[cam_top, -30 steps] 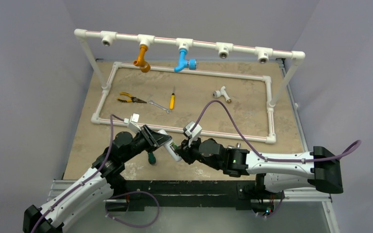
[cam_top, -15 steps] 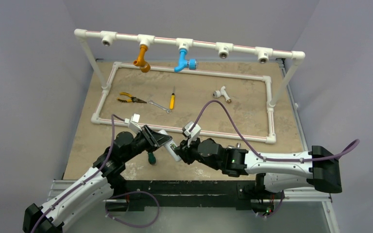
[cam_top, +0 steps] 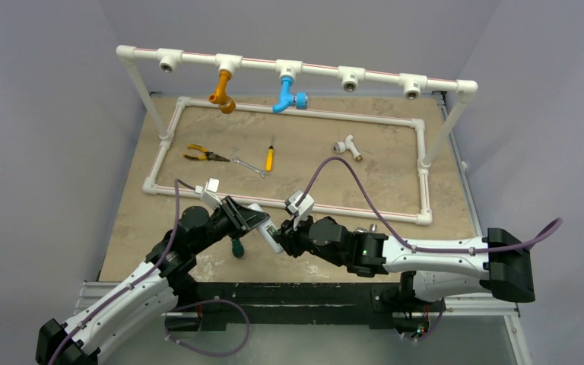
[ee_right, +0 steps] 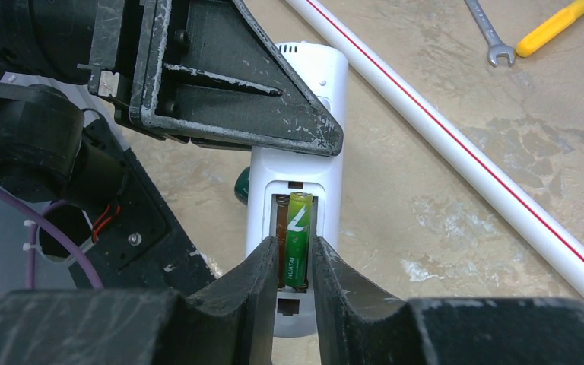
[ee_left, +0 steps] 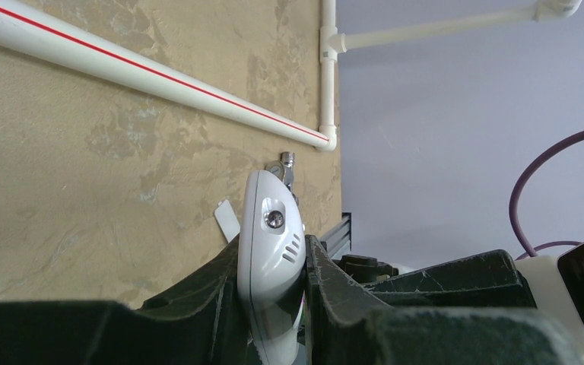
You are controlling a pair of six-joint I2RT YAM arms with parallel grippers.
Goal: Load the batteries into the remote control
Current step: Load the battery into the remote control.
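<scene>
Your arms meet tip-to-tip by the desk's near edge: left end effector (ee_left: 272, 247) clamped, right end effector (ee_right: 295, 247) jaws slightly parted.

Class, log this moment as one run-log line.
left gripper: shut on remote control | right gripper: astride battery, grip unclear | battery: lying in remote control

Found remote control (ee_right: 296, 167) clamped in left gripper (ee_left: 274, 251), over near edge of table (cam_top: 137, 228), left of centre. Noted battery (ee_right: 297, 239) lying in remote's back recess, between fingers of right gripper (ee_right: 295, 255). Recorded pliers (cam_top: 201, 155), wrench (cam_top: 249, 166) and screwdriver (cam_top: 269, 157) inside pipe frame (cam_top: 420, 152), rear left; tee fitting (cam_top: 347, 146) further right.
</scene>
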